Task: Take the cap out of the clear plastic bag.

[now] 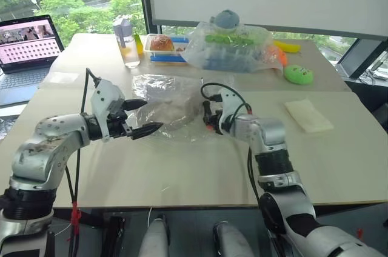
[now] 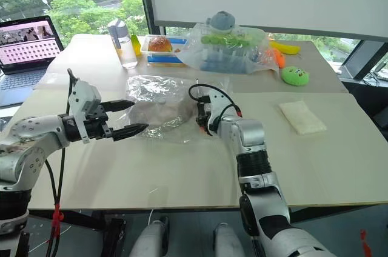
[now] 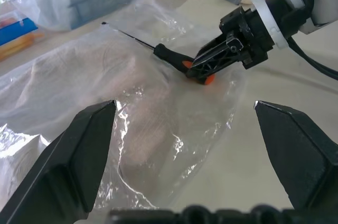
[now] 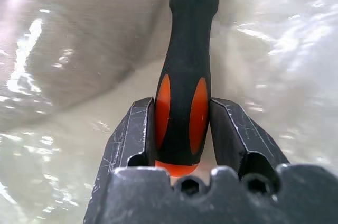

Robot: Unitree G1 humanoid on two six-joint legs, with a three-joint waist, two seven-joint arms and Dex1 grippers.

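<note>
Nearest, on the left, the left claw (image 1: 143,117) hangs wide open and empty over the worktop (image 1: 182,172), just beside the near-left edge of the clear plastic bag (image 1: 173,108). The cap (image 3: 105,102) lies flat inside that bag, fully covered by film, in the middle of the worktop. To the right, the right claw (image 4: 182,129) is clamped on the black-and-orange handle of a screwdriver (image 3: 177,61), whose thin shaft runs across the bag's far side. By the look of it nothing is out yet: the bag needs opening and the cap drawing clear.
</note>
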